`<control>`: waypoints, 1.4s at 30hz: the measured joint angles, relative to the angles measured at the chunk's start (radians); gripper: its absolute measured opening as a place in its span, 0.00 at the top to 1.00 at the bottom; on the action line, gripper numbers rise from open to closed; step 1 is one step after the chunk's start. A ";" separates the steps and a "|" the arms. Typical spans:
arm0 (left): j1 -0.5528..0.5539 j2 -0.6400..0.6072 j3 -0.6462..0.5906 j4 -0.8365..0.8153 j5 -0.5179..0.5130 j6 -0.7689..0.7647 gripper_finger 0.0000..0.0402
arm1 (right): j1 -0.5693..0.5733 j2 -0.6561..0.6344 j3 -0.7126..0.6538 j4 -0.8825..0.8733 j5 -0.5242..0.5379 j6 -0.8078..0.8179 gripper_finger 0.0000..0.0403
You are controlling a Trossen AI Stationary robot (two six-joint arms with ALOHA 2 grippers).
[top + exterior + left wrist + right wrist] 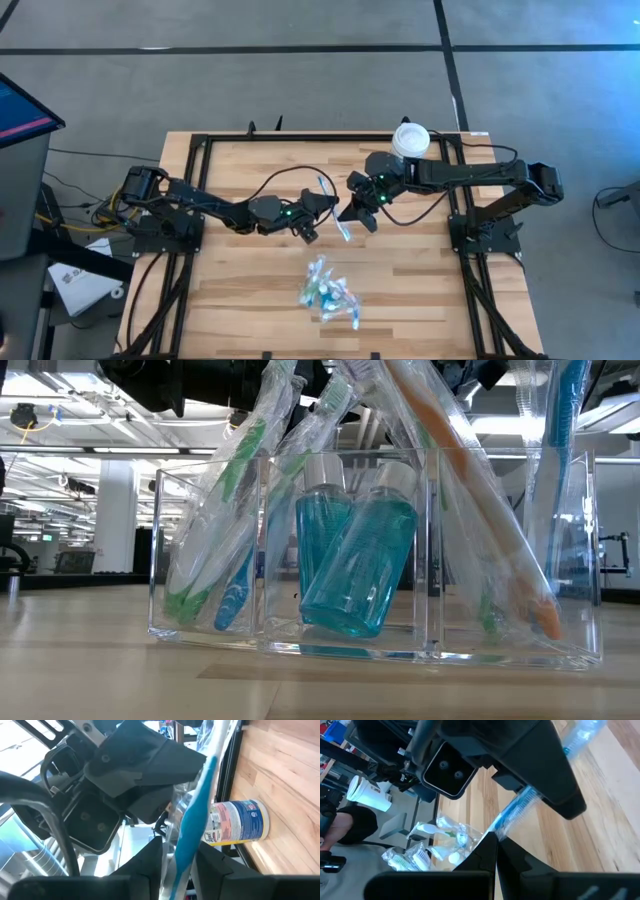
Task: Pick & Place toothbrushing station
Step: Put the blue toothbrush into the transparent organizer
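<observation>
Toothbrush [324, 187], slim blue, clear-wrapped | left pincer [318, 214] narrowed onto its handle | right pincer [352, 212] clamped shut on its lower end | clear tray [585, 540] on wooden bench [240, 290]

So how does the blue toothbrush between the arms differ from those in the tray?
The blue toothbrush is lifted, between the right gripper's shut fingers, left gripper at it too; tray toothbrushes lean loose in the tray. It is alone; they are bunched with teal bottles. All are clear-wrapped.
</observation>
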 joint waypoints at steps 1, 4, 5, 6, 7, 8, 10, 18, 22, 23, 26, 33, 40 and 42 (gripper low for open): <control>0.000 0.000 0.000 0.000 0.000 0.000 0.80 | -0.001 0.000 0.000 0.001 0.000 0.000 1.00; -0.001 0.000 0.000 0.000 0.000 0.000 0.80 | -0.008 0.000 0.000 0.003 0.000 0.002 1.00; -0.002 0.000 0.000 -0.001 0.000 0.000 0.80 | -0.012 0.000 0.000 0.003 0.000 0.002 1.00; -0.004 0.000 0.000 -0.001 0.000 0.000 0.80 | -0.015 0.000 0.000 0.003 0.000 0.002 1.00; -0.005 0.000 0.000 -0.001 -0.001 0.000 0.80 | -0.017 0.000 0.000 0.003 0.000 0.002 1.00; -0.006 0.000 0.000 -0.002 0.000 0.000 0.80 | -0.019 0.000 0.000 0.005 -0.001 0.002 1.00; -0.006 0.000 0.000 -0.002 0.000 -0.001 0.81 | -0.019 0.000 0.000 0.012 0.000 0.002 1.00; -0.006 0.000 -0.001 -0.014 -0.011 -0.068 0.93 | -0.019 -0.002 0.000 0.030 -0.004 0.002 1.00; -0.004 0.000 -0.001 -0.018 -0.024 -0.079 0.93 | -0.019 -0.002 0.000 0.029 -0.003 -0.006 1.00; -0.001 0.000 -0.001 -0.019 -0.029 -0.079 0.92 | -0.019 -0.002 0.000 0.029 -0.003 -0.006 1.00; -0.001 0.000 -0.001 -0.019 -0.046 -0.079 0.90 | -0.018 -0.002 0.000 0.031 0.000 -0.007 1.00; -0.002 -0.001 -0.001 -0.021 -0.058 -0.082 0.93 | -0.017 0.000 0.000 0.026 -0.006 -0.027 0.91; -0.002 -0.001 -0.001 -0.024 -0.102 -0.088 0.91 | -0.030 0.000 0.000 0.027 -0.079 -0.024 0.78; -0.002 -0.001 -0.001 -0.024 -0.108 -0.088 0.93 | -0.034 -0.006 0.000 0.022 -0.089 -0.024 0.76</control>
